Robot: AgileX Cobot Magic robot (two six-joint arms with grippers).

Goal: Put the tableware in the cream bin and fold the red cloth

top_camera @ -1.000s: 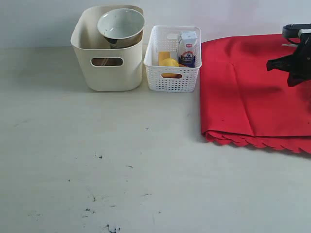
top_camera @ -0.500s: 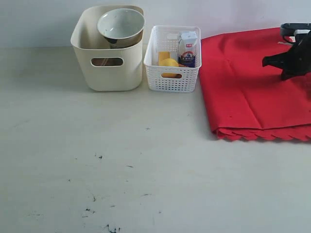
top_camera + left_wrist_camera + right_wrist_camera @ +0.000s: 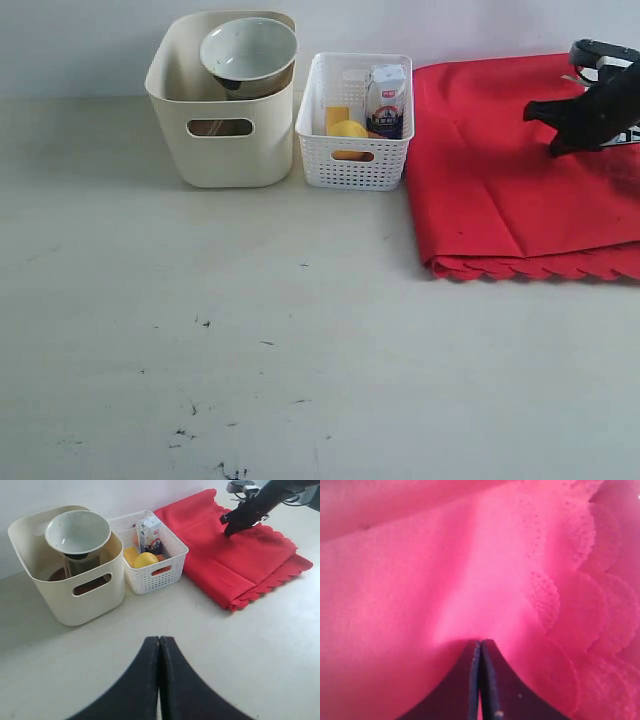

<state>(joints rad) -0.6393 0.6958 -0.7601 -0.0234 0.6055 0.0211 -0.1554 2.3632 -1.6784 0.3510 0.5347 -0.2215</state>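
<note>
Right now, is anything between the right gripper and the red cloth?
Nothing visible. The right gripper sits directly on the red cloth, jaws shut with fabric bunched up at their tips.

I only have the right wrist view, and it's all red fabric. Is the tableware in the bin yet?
Observer: The white bowl rests on a steel cup inside the cream bin; no tableware shows outside it.
Operator: Where's my left hand?
Observer: The left hand is shut on nothing, over bare table, pointed toward the cream bin.
Operator: How does the cloth lie?
Observer: The red cloth lies doubled over, scalloped edges toward the front, just right of the white basket.
</note>
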